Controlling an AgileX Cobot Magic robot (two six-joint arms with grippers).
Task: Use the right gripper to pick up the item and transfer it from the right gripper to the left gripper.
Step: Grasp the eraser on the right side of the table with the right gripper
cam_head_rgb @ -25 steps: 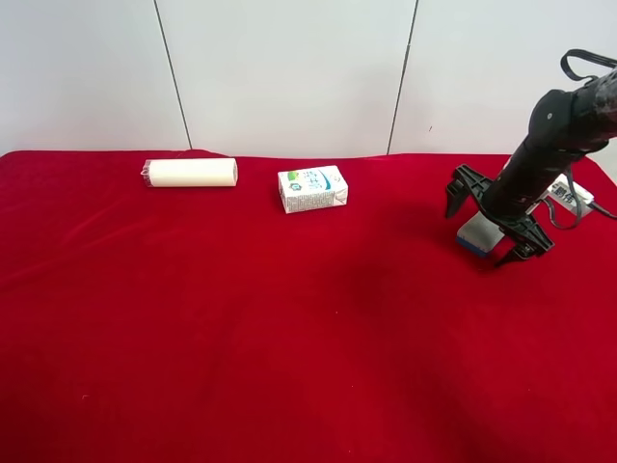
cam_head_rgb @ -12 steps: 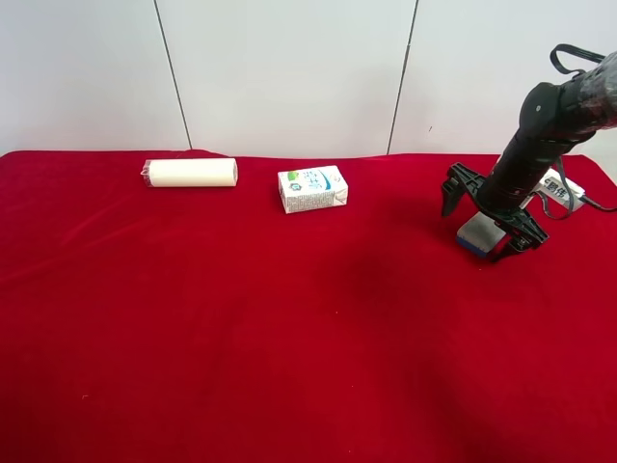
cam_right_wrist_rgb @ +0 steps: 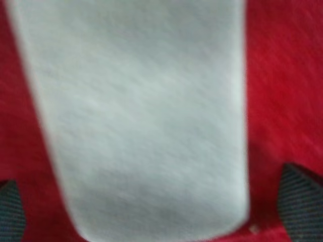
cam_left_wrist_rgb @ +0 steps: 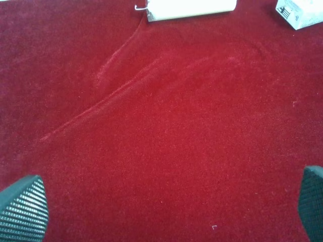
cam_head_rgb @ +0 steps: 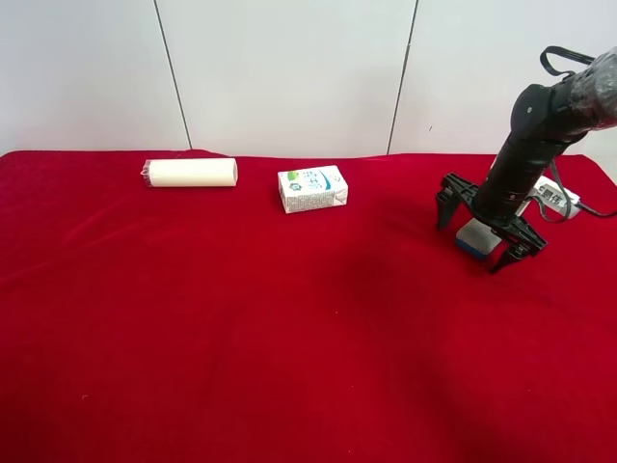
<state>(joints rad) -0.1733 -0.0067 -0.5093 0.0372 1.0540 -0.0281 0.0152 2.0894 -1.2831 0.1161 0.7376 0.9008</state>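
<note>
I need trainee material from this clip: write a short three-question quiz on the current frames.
1. True or false: the right hand has closed on the grey pad.
2. Which lies nearer the pad: A, the white roll, or B, the printed carton?
3. Fill in: the left hand hangs open over red ____.
Key: 1 false, it is open, straddling the pad; 2 B; 3 cloth.

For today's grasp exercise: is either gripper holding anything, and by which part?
Nothing is held. The right gripper, open, flanks the item without touching it; the left gripper is open over bare cloth.
</note>
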